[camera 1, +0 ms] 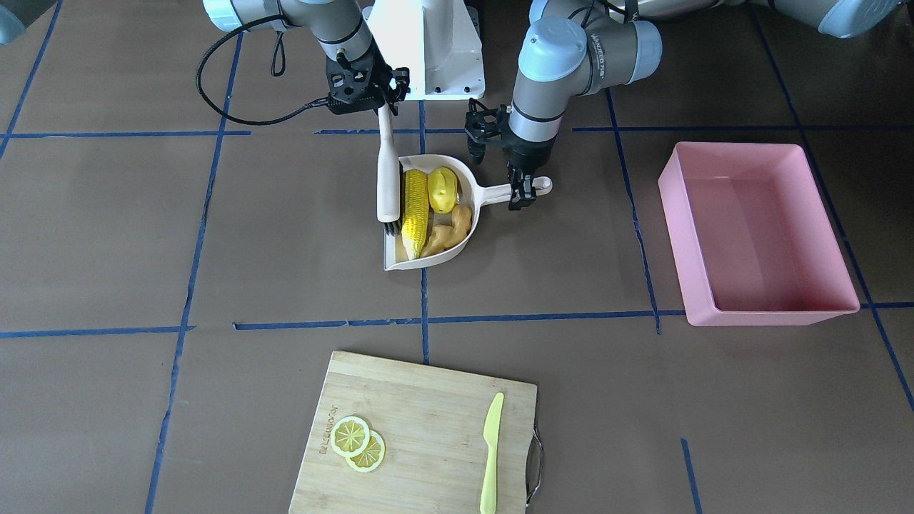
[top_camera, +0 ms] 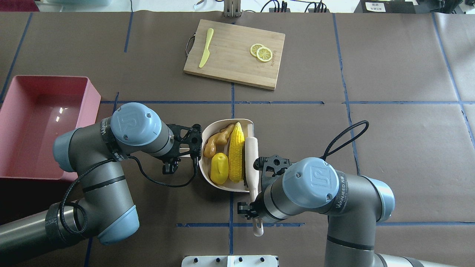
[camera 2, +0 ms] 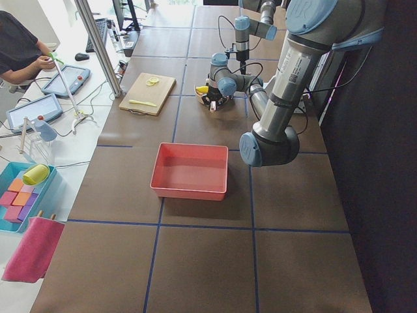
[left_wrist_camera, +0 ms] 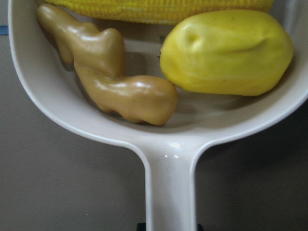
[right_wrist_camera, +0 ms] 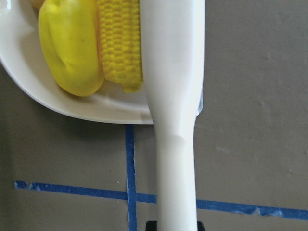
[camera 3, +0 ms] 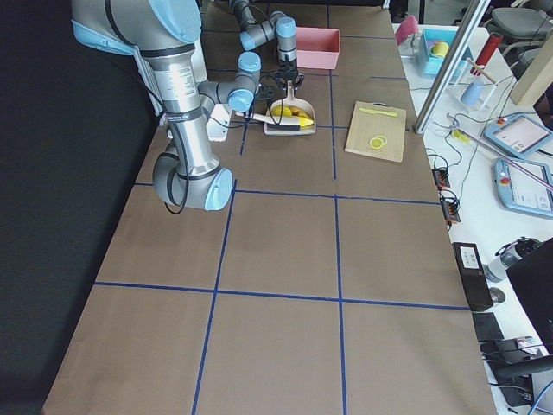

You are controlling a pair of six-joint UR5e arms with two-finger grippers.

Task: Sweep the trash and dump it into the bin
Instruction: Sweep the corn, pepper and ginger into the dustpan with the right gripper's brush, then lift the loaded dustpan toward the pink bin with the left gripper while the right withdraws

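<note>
The trash lies in a cream dustpan: the corn cob, the yellow potato-like lump and the tan ginger root. My left gripper is shut on the dustpan's handle. My right gripper is shut on a cream brush. The brush's bristles stand at the dustpan's open edge, against the corn. The pink bin stands empty on the table, beyond the handle end of the dustpan. In the overhead view it is at the far left.
A bamboo cutting board lies across the table from the robot. It carries two lemon slices and a lime-green knife. The robot's white base is just behind the dustpan. Blue tape lines cross the brown table.
</note>
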